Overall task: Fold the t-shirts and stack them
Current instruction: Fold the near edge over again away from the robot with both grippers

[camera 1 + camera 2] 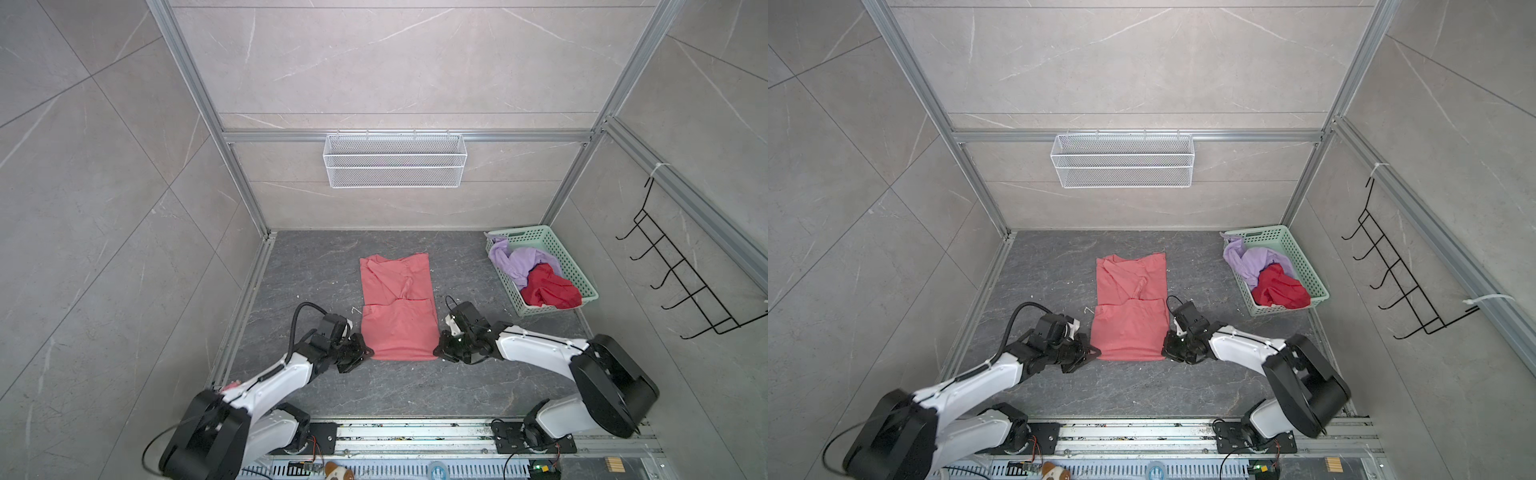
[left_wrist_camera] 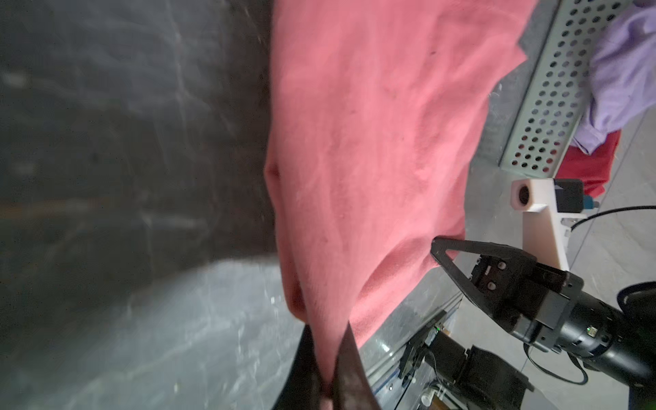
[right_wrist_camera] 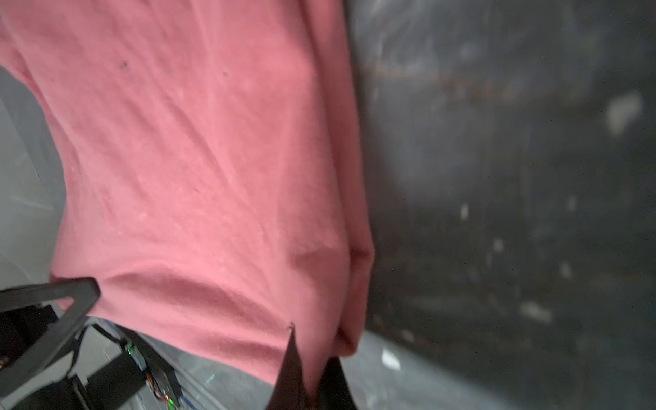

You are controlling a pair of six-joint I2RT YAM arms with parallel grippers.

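Salmon-pink t-shirt (image 1: 399,316) flat on the tabletop (image 1: 316,270), left fingers (image 2: 351,376) and right fingers (image 3: 291,376) both clamped tight on its near corners.

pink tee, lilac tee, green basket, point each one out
pink tee (image 1: 399,332), in a top view, on its near folded half
lilac tee (image 1: 523,262), in a top view, on its bunched middle
green basket (image 1: 571,268), in a top view, on its right lattice wall

The left arm (image 1: 266,376) and right arm (image 1: 536,343) share glossy white link shells set between bulky matte-black joint housings. A thick black cable (image 1: 309,304) arcs over the left wrist. The black right pincer (image 2: 435,246) has slim triangular open-frame fingers (image 2: 475,246), two silver screws (image 2: 501,264) and a white plastic camera bracket (image 2: 539,227).
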